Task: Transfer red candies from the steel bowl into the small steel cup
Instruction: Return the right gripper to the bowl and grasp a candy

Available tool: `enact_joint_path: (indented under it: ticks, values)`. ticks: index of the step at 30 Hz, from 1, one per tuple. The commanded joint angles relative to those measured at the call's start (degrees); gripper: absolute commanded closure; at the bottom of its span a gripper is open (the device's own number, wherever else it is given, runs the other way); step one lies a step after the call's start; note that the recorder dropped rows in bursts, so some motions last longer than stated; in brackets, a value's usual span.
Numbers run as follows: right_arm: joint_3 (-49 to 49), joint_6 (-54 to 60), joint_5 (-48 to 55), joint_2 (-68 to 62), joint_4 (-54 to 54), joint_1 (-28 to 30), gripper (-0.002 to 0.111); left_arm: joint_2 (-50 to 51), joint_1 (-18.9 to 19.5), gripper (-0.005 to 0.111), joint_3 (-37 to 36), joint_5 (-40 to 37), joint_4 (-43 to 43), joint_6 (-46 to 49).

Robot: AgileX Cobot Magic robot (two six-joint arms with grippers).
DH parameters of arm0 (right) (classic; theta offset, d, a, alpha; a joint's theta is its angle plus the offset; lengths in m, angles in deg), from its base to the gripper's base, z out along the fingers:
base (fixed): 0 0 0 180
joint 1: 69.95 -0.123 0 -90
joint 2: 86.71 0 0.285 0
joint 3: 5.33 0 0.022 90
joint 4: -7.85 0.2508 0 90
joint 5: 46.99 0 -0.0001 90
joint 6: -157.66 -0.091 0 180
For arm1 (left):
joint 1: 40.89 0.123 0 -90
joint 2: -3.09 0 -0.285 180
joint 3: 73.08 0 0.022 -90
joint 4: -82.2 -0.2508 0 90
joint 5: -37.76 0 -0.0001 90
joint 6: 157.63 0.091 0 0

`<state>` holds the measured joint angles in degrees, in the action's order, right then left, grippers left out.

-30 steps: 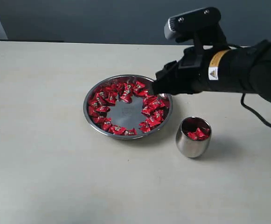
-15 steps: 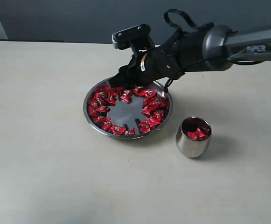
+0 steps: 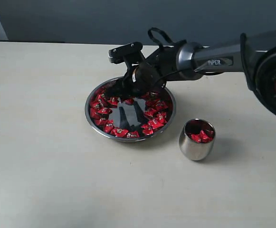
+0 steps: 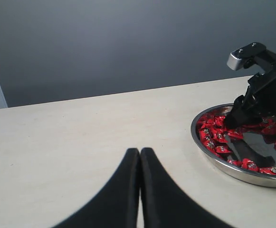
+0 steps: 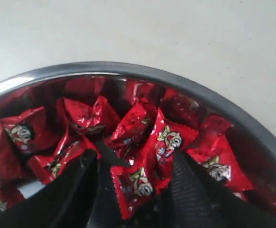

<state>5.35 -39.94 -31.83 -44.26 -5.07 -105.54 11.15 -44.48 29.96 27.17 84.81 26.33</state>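
Observation:
The steel bowl [image 3: 93, 124] sits mid-table with a ring of red candies [image 3: 153, 122] around its bare mirror bottom. To its right stands the small steel cup [image 3: 196, 142], with a few red candies [image 3: 200, 136] inside. My right gripper [image 3: 123, 92] is down in the bowl's far side. In the right wrist view it [image 5: 134, 161] is open, its black fingers [image 5: 185, 185] straddling one candy [image 5: 135, 183] in the heap near the rim [image 5: 214, 99]. My left gripper [image 4: 140, 151] is shut and empty, held well clear of the table and the bowl [image 4: 223, 166].
The pale table [image 3: 42, 156] stretches around the bowl and cup, and a dark wall runs behind it. The right arm [image 3: 214, 59] reaches in from the right, above and behind the cup.
The right arm swung left across the bowl and lowered its gripper into the candies at the far side. Its jaws opened wider. Bowl and cup stayed put.

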Motion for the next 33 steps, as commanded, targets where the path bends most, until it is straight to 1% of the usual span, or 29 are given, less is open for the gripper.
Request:
enact_joint_path:
  ticks: [1, 2, 4, 5, 6, 8, 9, 11, 15, 19, 22, 27, 33]
  values:
    - [0.84, 0.38, 1.06, -1.37, 1.08, 0.11, 0.061, -0.28, 0.03, 0.105, -0.26, 0.3, 0.07, -0.05]
    - [0.84, 0.38, 1.64, -1.52, 1.08, 0.11, 0.062, -0.28, 0.03, 0.105, -0.26, 0.3, 0.07, -0.05]
    - [0.84, 0.38, 2.94, -1.74, 1.08, 0.11, 0.072, -0.28, 0.03, 0.105, -0.26, 0.3, 0.07, -0.05]
    - [0.84, 0.38, 3.57, -1.74, 1.08, 0.11, 0.08, -0.28, 0.03, 0.105, -0.26, 0.3, 0.07, -0.05]
    - [0.84, 0.38, 3.66, -1.74, 1.08, 0.11, 0.085, -0.28, 0.03, 0.105, -0.26, 0.3, 0.07, -0.05]
    - [0.84, 0.38, 4.43, -1.38, 1.8, 0.11, 0.1, -0.28, 0.03, 0.105, -0.26, 0.3, 0.07, -0.05]
    - [0.84, 0.38, 4.93, -1.11, 1.92, 0.11, 0.103, -0.28, 0.03, 0.105, -0.26, 0.3, 0.07, -0.05]
    - [0.84, 0.38, 6.53, 0.31, 2.03, 0.11, 0.104, -0.28, 0.03, 0.105, -0.26, 0.3, 0.07, -0.05]
    - [0.84, 0.38, 13.42, 6.03, 2.03, 0.11, 0.104, -0.28, 0.03, 0.105, -0.26, 0.3, 0.07, -0.05]
    - [-3.76, 0.45, 13.74, 13.92, 1.86, -1.04, 0.104, -0.28, 0.03, 0.105, -0.26, 0.3, 0.07, -0.05]
    - [-10.07, 0.45, 13.6, 21.11, 1.86, -1.84, 0.104, -0.28, 0.03, 0.105, -0.26, 0.3, 0.07, -0.05]
    - [-23.93, 0.45, 10.68, 34.27, 1.4, -2.15, 0.104, -0.28, 0.03, 0.105, -0.26, 0.15, 0.07, -0.05]
    - [-37.79, -0.53, 9.87, 46.48, 0.85, 0.11, 0.104, -0.28, 0.03, 0.105, -0.26, 0.29, 0.07, -0.05]
